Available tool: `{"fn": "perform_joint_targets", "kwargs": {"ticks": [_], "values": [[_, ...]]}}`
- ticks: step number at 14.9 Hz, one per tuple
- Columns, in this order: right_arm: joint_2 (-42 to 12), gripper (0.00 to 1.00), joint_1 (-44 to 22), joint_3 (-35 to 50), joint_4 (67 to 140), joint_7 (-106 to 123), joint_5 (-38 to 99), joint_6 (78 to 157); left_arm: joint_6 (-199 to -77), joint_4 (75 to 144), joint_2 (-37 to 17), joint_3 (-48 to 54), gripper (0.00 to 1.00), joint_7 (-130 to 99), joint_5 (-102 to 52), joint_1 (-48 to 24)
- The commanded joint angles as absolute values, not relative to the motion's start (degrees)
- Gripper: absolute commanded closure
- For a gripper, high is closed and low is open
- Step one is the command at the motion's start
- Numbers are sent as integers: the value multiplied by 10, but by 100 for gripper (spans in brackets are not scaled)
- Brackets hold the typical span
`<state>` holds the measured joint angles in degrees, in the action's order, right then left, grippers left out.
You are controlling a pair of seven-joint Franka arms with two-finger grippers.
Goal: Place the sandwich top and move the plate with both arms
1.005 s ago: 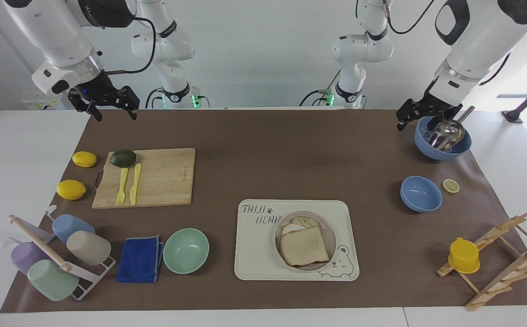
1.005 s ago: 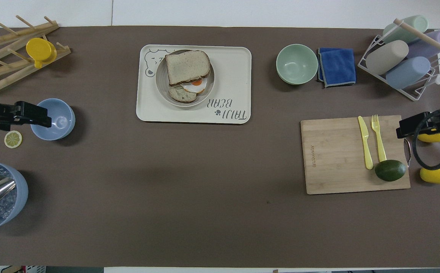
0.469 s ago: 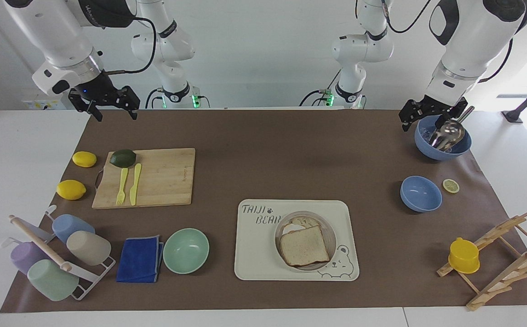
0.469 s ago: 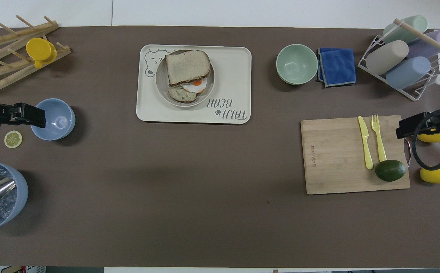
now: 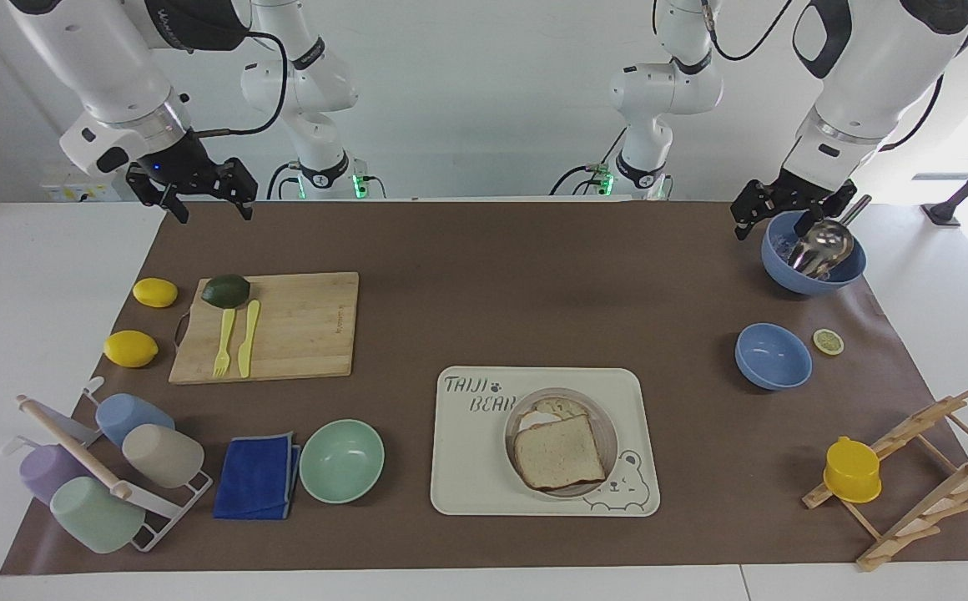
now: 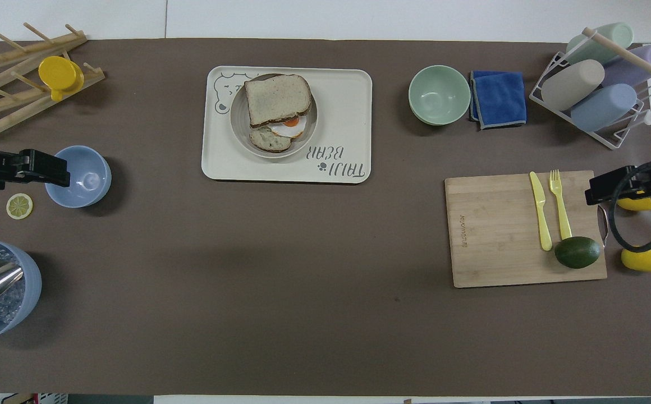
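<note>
The sandwich top (image 5: 559, 451) lies on the plate (image 5: 610, 430), partly covering the slice with the fried egg (image 5: 552, 409). The plate stands on the cream bear tray (image 5: 476, 467). In the overhead view the sandwich top (image 6: 276, 99) overlaps the egg slice (image 6: 282, 133) on the plate (image 6: 237, 120). My right gripper (image 5: 211, 209) is open and empty in the air near the cutting board's handle, over the right arm's end. My left gripper (image 5: 769, 225) is open and empty, raised beside the empty blue bowl. Both are away from the plate.
A cutting board (image 5: 284, 325) holds an avocado, a yellow fork and a knife, with two lemons (image 5: 131, 348) beside it. A mint bowl (image 5: 341, 460), blue cloth (image 5: 257, 477) and cup rack (image 5: 108, 467) stand toward the right arm's end. A blue bowl (image 5: 773, 356), lemon slice and wooden rack (image 5: 918, 476) stand toward the left arm's.
My left gripper has drawn back and risen slightly by the empty blue bowl. The right arm, the sandwich top and the plate have not moved.
</note>
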<state>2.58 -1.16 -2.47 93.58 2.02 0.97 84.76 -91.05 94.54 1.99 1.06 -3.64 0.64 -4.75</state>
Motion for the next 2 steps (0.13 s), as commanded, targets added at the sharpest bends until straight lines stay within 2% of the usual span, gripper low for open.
{"fn": "perform_joint_targets", "kwargs": {"ticks": [1,2], "values": [[33,0,-7,-21,940,32,17,840,-905,935,16,13,0,-29,-3,-37],[33,0,-7,-21,940,32,17,839,-905,935,16,14,0,-29,-3,-37]]}}
